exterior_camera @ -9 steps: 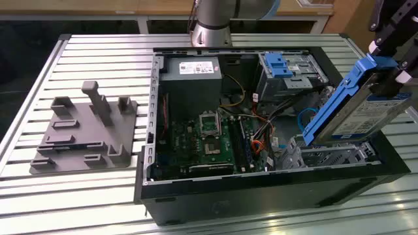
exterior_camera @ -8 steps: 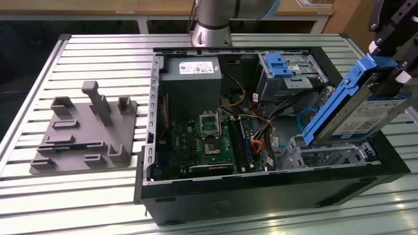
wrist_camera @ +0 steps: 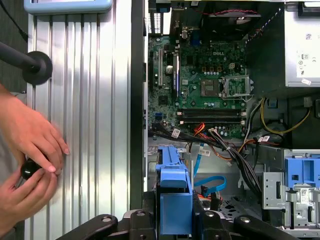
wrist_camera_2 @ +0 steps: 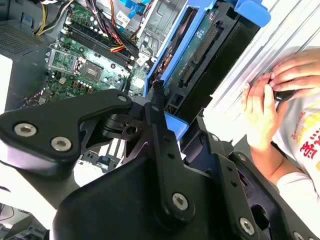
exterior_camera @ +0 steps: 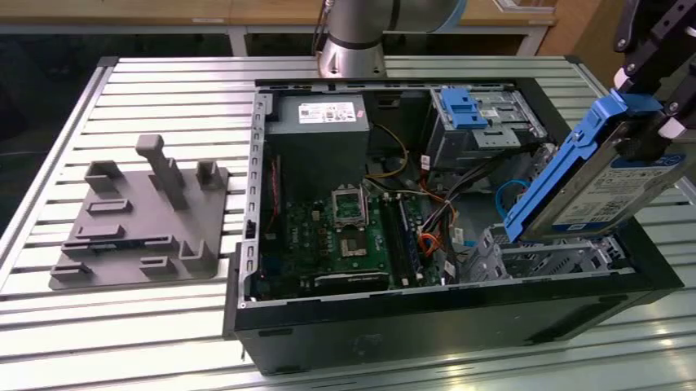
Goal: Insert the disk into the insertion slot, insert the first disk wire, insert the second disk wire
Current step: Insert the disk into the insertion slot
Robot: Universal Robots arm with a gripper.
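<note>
Claw (exterior_camera: 650, 102) grips the tilted disk (exterior_camera: 609, 191), its lower end at the insertion slot (exterior_camera: 555, 262)

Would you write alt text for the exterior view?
The robot's hand holds the blue-framed disk tilted over the insertion slot, inside an open computer case on a slatted table. A grey fixture plate lies at the exterior view's left.

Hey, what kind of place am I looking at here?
Probably a robotics lab or test bench for computer assembly: an open computer case sits on a slatted metal table, a robot arm stands beside it, and the gripper holds the disk tilted over the case.
</note>
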